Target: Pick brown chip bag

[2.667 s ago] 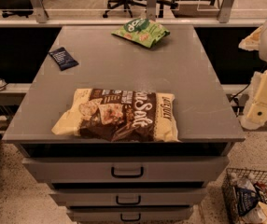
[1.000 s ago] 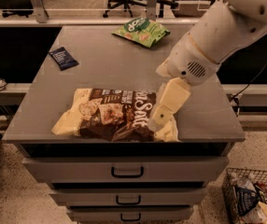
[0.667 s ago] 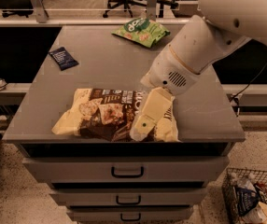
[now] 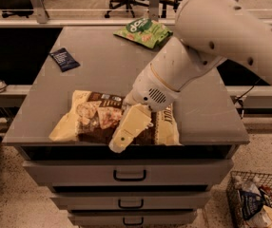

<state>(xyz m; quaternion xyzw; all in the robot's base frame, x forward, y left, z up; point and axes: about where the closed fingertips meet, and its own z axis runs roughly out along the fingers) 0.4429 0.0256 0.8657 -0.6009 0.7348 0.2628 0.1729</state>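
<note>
Progress looks to be at the grasp stage: the approach seems done and the lift is not. At the left of the grey surface (image 4: pixel 207 113), toward the back, a small dark blue packet (image 4: pixel 64 59) lies well apart from everything else. Nearer the front, the brown chip bag (image 4: pixel 91 120) lies flat on the surface, with its cream-yellow left end and dark centre in view and its long side along the front edge. The gripper (image 4: pixel 119 144) is low over the right half of that bag, slanting down toward the front edge. It covers part of the bag, but whether it is apart, together or clamped on the bag cannot be told. Further right, at the back edge, a green bag (image 4: pixel 143 32) lies beside the arm (image 4: pixel 207 37). What remains, in my judgement, is a firm hold and raising the bag clear of the surface.
</note>
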